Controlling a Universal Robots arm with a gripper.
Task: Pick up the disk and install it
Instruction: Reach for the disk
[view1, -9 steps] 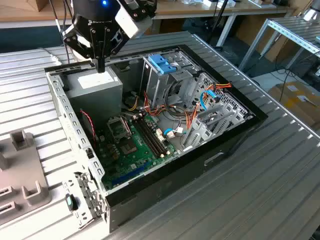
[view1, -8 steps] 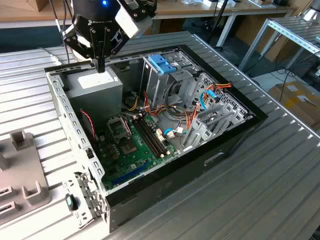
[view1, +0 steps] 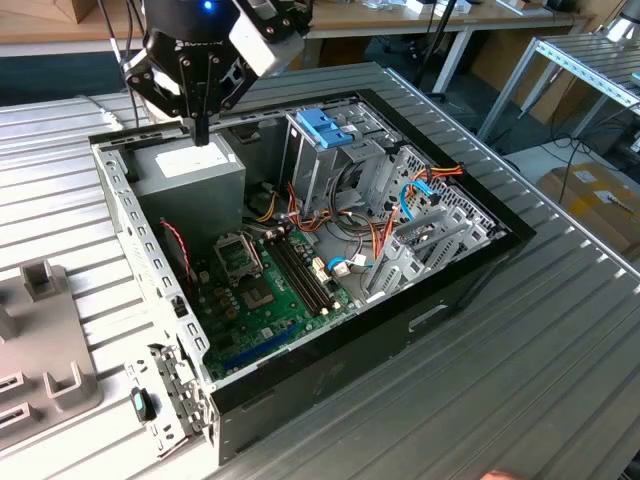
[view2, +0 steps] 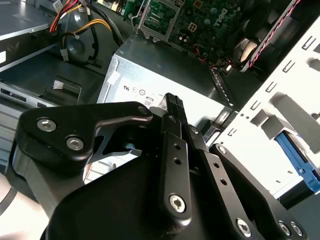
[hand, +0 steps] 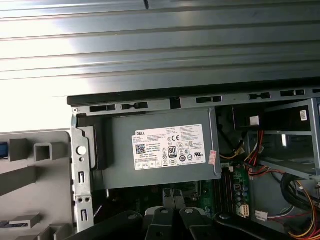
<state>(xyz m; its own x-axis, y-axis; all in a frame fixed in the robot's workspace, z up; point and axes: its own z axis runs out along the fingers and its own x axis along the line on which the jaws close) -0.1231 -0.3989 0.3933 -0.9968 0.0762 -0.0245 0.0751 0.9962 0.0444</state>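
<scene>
One tool on the arm, in the exterior view's upper left, pointing straight down just above the grey power supply. Fingers clenched together with nothing between them; empty. Computer case lies on its side on the ribbed table, side panel off, so the interior faces up for reach from above. Blue bracket tops the drive cage, upper centre; whether the bay beneath is filled, cannot tell. The disk: judged to be the blue-edged piece in the second wrist view, outside the case beyond its pale slotted wall, well apart from the tool. Its metal body is hidden. Grey fixture at the exterior view's left edge, likely a parts holder.
</scene>
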